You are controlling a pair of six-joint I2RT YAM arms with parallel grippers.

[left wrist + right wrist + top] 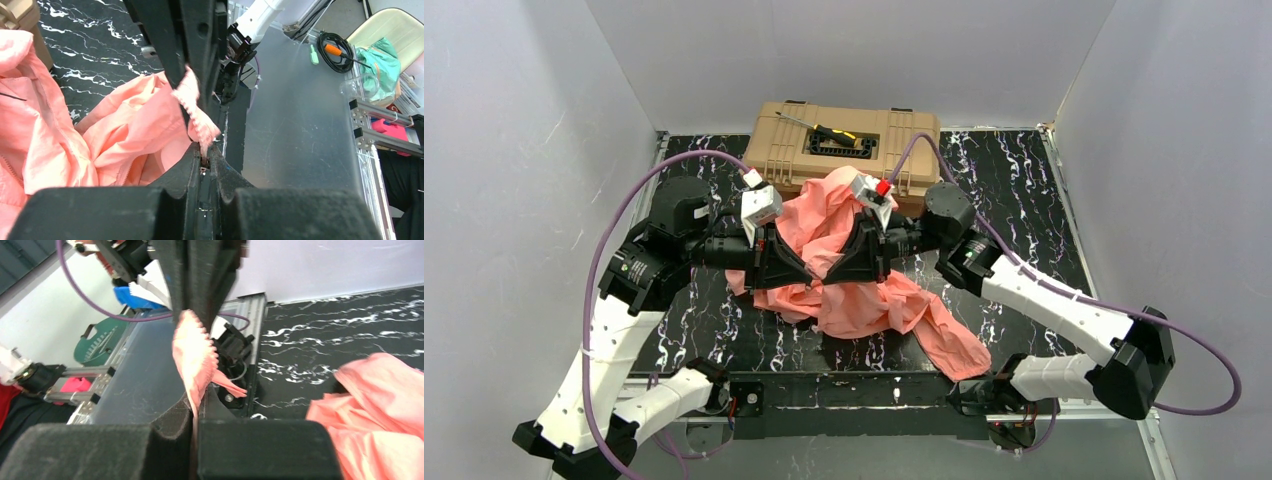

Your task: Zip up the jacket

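Observation:
The salmon-pink jacket [864,300] lies crumpled on the black marbled table [1014,190], one sleeve trailing toward the front edge. Both grippers meet tip to tip over its middle. My left gripper [809,272] is shut on a narrow strip of the jacket's front edge [200,120]; something small and metallic sits between its jaws [204,152]. Facing it, my right gripper [836,268] is shut on the same gathered strip [192,355], the fabric pinched flat between its jaws [196,407]. The rest of the jacket [50,140] [380,405] hangs slack to the side. Its zipper track is mostly hidden in folds.
A tan toolbox [844,145] with a screwdriver [819,127] on its lid stands at the back, touching the jacket's top. White walls enclose the table on three sides. The front table edge [874,385] and the arm bases lie farther to the front than the grippers.

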